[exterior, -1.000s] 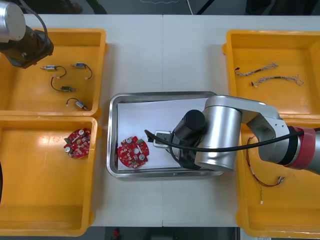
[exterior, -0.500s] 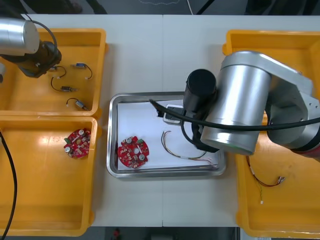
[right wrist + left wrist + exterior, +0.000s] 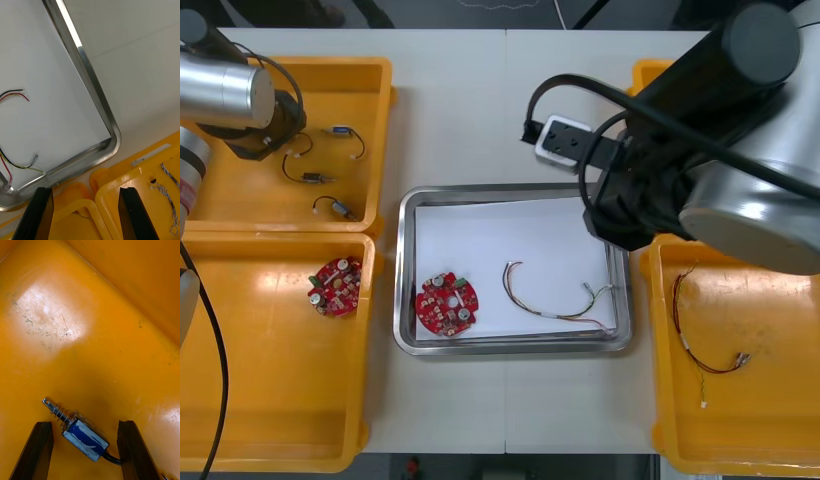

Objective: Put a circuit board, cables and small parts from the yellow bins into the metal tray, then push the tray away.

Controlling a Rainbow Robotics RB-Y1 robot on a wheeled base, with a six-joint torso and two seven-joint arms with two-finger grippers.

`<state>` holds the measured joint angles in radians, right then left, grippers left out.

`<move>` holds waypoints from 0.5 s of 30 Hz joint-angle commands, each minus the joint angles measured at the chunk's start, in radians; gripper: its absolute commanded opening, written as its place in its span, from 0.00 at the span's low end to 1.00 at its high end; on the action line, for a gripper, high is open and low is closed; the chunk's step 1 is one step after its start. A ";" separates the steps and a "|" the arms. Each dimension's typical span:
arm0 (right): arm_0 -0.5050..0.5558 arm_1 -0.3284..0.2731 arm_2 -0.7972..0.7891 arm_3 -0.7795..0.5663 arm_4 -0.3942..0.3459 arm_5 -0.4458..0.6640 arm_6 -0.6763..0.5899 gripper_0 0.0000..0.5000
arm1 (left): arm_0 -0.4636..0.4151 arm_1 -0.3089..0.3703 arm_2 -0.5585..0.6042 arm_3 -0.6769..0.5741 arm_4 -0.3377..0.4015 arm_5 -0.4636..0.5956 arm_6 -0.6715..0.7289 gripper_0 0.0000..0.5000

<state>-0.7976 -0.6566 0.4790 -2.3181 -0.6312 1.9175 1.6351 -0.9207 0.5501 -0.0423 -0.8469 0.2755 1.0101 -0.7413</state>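
Observation:
The metal tray [image 3: 408,270], white inside, holds a round red circuit board [image 3: 447,305] and a red and yellow cable [image 3: 555,297]. My right arm [image 3: 720,130] hangs over the tray's far right corner and the far right yellow bin [image 3: 650,80]. In the right wrist view, the right gripper [image 3: 86,213] is open and holds nothing, above the tray corner [image 3: 112,140] and the bins' rims. My left arm [image 3: 240,95] reaches into the far left bin [image 3: 380,120]. There the left gripper [image 3: 85,453] is open, and a small metal part [image 3: 80,433] with a blue body and a spring lies between its fingers.
Several more small metal parts [image 3: 320,180] with black leads lie in the far left bin. The near left bin holds another circuit board [image 3: 335,286]. A red and yellow cable [image 3: 705,350] lies in the near right bin, and blue and white cables [image 3: 167,189] in the far right one.
My right arm lifted out of the tray and swung back to the far right, leaving the red and yellow cable in the tray. My left arm moved a little farther into the far left bin.

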 commanded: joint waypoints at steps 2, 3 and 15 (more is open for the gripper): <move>0.072 -0.086 -0.191 -0.033 -0.053 0.002 -0.012 1.00 | -0.055 -0.018 -0.014 0.008 -0.016 -0.028 0.057 1.00; 0.086 -0.097 -0.227 -0.030 -0.067 0.002 -0.014 1.00 | -0.055 -0.016 -0.027 0.008 -0.015 -0.033 0.059 1.00; 0.199 -0.164 -0.605 0.115 -0.199 0.002 -0.020 1.00 | -0.055 -0.016 -0.048 0.015 -0.012 -0.038 0.056 0.00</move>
<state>-0.6268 -0.7695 -0.0366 -2.2301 -0.8185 1.9175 1.6349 -0.9310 0.5475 -0.0752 -0.8327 0.2652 0.9796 -0.7413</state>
